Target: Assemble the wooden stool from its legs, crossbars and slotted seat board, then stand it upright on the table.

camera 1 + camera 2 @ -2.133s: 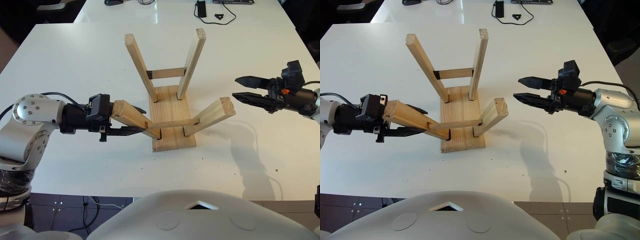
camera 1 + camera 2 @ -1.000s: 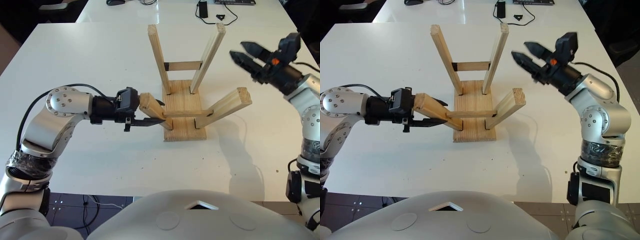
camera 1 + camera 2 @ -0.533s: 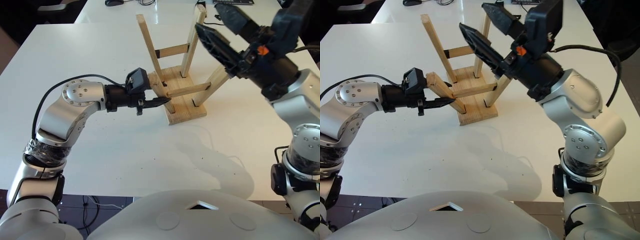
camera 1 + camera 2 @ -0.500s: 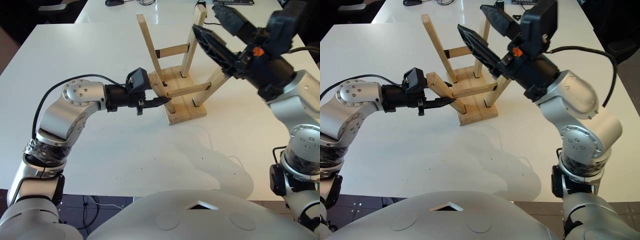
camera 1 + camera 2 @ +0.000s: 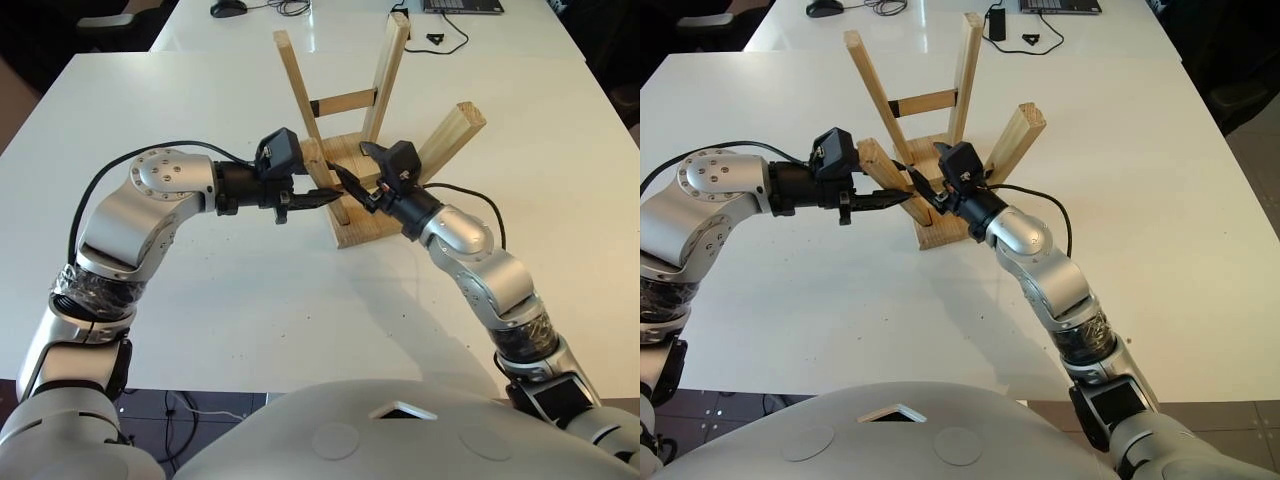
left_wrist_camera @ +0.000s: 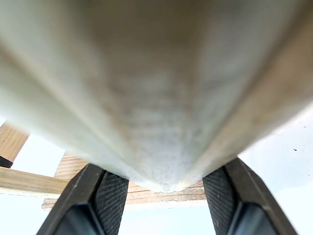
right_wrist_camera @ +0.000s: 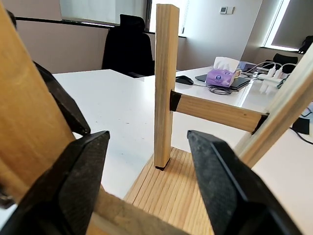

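Our stool is upside down right now. The seat board (image 5: pixel 358 228) lies flat on the white bench (image 5: pixel 200 110), out in front of the robot, and all the legs rise from it.

At the far end of the seat board, two legs (image 5: pixel 293 85) (image 5: pixel 386 65) stand in their slots. They lean slightly apart, with a crossbar (image 5: pixel 345 100) joining them partway up.

At the near end of the seat board, the other pair leans out much further. One leg (image 5: pixel 450 130) angles off to the right of the board. The other leg (image 6: pixel 156 88) tips out to the left, and that's the one the left claw (image 5: pixel 322 194) has. In the left wrist view its two black fingers (image 6: pixel 105 198) sit either side of the wood, clenched on it just left of the seat board.

The right claw (image 7: pixel 147 137) reaches in over the near end of the seat board from the right, just beside the left claw. Its fingers (image 7: pixel 80 186) are spread wide and aren't gripping anything. The near crossbar (image 7: pixel 129 220) runs between them, partway up the legs and well above the board. We can't tell if either finger actually touches it.

Beyond the far end of the seat board, a mouse (image 5: pixel 228 8) sits at the back.
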Action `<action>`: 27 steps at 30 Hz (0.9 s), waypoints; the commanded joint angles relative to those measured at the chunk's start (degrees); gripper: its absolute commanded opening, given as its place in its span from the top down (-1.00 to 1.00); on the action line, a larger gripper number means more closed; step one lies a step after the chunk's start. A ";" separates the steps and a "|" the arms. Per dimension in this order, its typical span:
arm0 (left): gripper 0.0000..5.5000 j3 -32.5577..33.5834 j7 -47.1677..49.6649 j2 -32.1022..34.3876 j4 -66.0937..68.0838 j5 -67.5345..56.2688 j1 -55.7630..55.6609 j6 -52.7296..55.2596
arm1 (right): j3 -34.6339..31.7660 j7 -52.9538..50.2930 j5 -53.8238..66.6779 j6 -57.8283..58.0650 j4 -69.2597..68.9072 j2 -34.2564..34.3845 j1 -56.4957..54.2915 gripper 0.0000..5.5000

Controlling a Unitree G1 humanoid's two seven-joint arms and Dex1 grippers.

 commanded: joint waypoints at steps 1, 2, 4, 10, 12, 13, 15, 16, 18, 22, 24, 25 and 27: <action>0.25 -3.85 -0.92 1.88 3.08 4.98 1.53 4.26 | 3.19 2.43 -4.07 3.80 4.92 -1.69 4.27 -0.06; 0.25 -4.11 -0.99 1.83 3.45 5.29 1.48 4.10 | 2.43 3.25 -3.61 3.07 3.58 -1.58 4.09 -0.06; 0.25 -4.40 -1.11 1.92 3.91 5.82 1.84 3.88 | -0.72 5.66 -0.26 0.92 -1.40 -1.28 3.41 -0.06; 0.25 -4.71 -1.37 2.40 3.92 5.98 2.59 4.19 | -24.99 0.86 37.39 5.18 -16.23 4.19 -6.74 -0.06; 0.25 -4.96 -1.33 2.27 3.94 5.97 2.46 4.39 | -32.15 -2.45 45.61 5.04 -15.82 1.71 -11.61 -0.06; 0.25 -5.07 -1.29 2.22 3.86 5.96 2.48 4.48 | -34.93 -3.60 47.15 4.90 -14.72 0.12 -13.60 -0.06; 0.25 -5.57 -1.32 2.13 3.69 6.08 2.56 4.60 | -40.07 -4.12 45.40 4.55 -9.97 -3.87 -15.58 -0.06; 0.25 -5.93 -1.42 2.11 3.70 6.23 2.57 4.56 | -41.59 -4.31 42.98 4.26 -7.22 -5.58 -15.67 -0.06; 0.25 -6.69 -1.62 2.01 4.01 6.68 2.51 4.38 | -42.08 -4.16 35.41 2.75 -1.79 -8.81 -14.96 -0.06; 0.25 -7.44 -1.71 1.07 4.51 6.26 2.04 5.16 | -35.40 -5.21 13.85 -3.01 11.28 -14.43 -11.20 -0.06; 0.25 -7.29 -1.71 0.75 4.30 5.64 1.97 5.77 | -31.55 -5.53 5.47 -6.19 15.85 -15.09 -9.01 -0.06; 0.25 -7.28 -1.78 0.73 4.27 5.51 1.93 5.87 | -29.89 -5.61 2.28 -7.38 16.98 -14.88 -8.05 -0.06; 0.25 -7.33 -2.04 0.97 4.21 5.51 1.96 5.90 | -24.92 -4.58 -3.19 -8.88 16.71 -13.83 -5.38 -0.06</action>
